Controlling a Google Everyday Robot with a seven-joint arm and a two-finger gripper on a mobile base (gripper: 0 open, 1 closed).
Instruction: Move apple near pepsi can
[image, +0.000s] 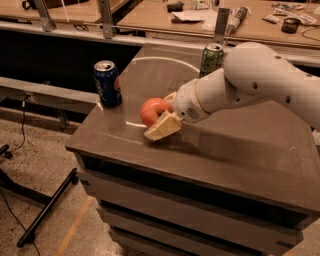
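Note:
The red-orange apple (151, 110) sits at the front left of the dark table (235, 150), between the cream fingers of my gripper (161, 116). The near finger (162, 127) lies along the apple's front side; the other shows just behind it. The gripper is opening around the apple, which rests on or just above the tabletop. The dark blue pepsi can (107, 83) stands upright near the table's left edge, about a can's height to the left of the apple. My white arm (250, 80) reaches in from the right.
A green can (211, 60) stands upright at the back of the table, just behind my arm. A pale circular line is marked on the tabletop. Workbenches with clutter run behind. A black stand's legs (45, 210) lie on the floor at left.

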